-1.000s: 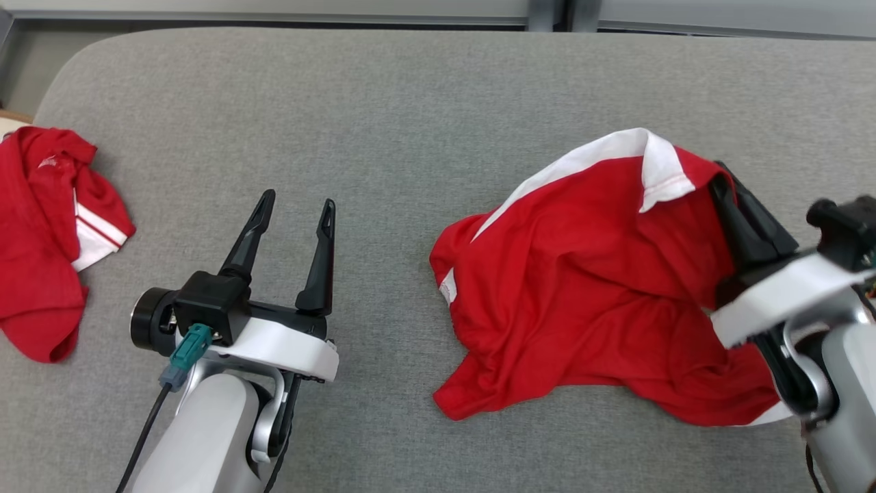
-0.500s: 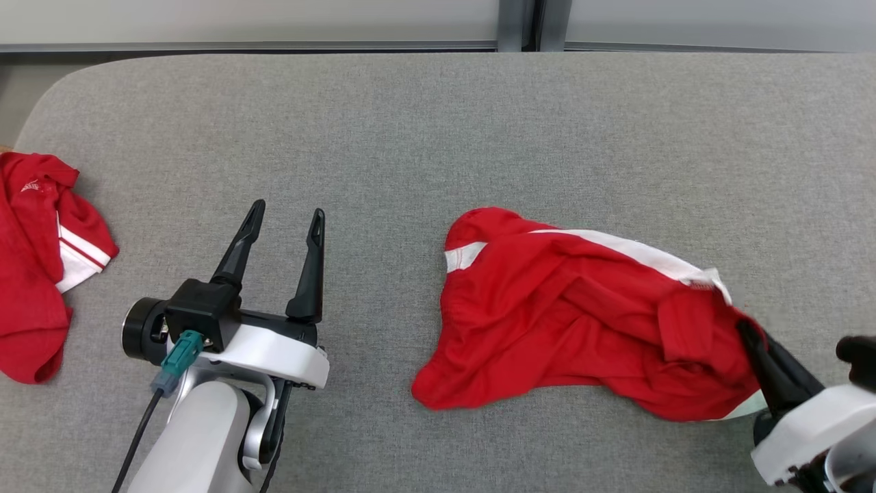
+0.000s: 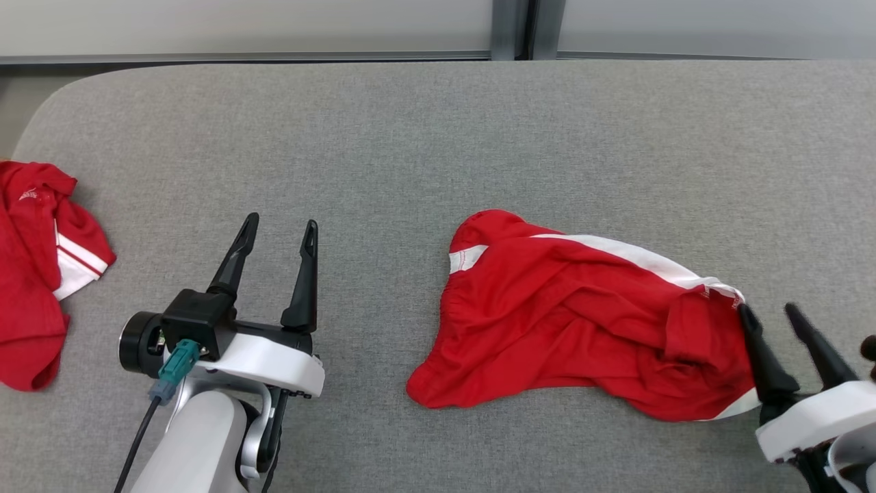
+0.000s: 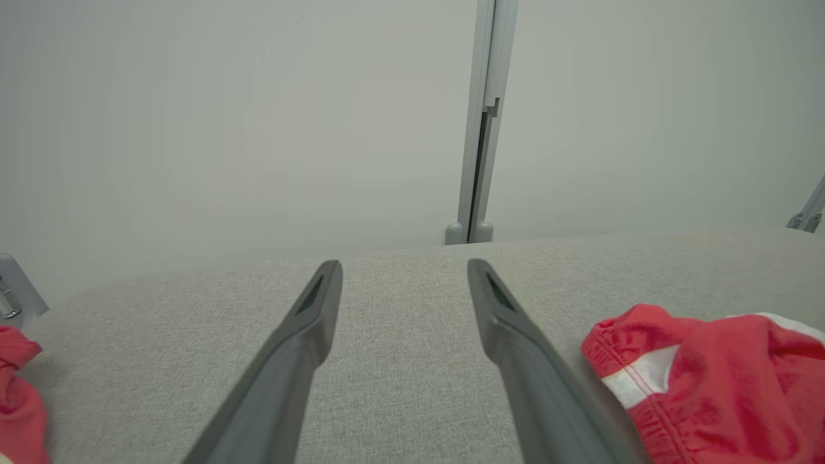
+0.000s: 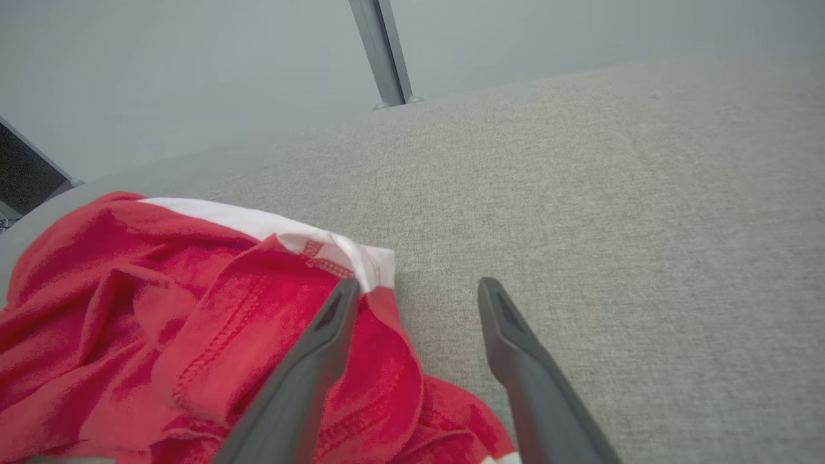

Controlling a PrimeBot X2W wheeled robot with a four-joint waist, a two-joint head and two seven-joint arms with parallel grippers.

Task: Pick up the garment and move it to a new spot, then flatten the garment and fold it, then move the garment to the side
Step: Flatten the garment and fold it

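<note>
My right claw (image 3: 766, 309) stands apart, the garment (image 3: 568, 322) crumpled at its nine o'clock; my left claw (image 3: 282, 221) likewise apart.

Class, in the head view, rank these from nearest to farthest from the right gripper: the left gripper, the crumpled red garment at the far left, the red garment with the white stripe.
From the right gripper:
1. Red garment with the white stripe: immediately to its left.
2. Left gripper: left of centre.
3. Crumpled red garment: far left edge.
</note>
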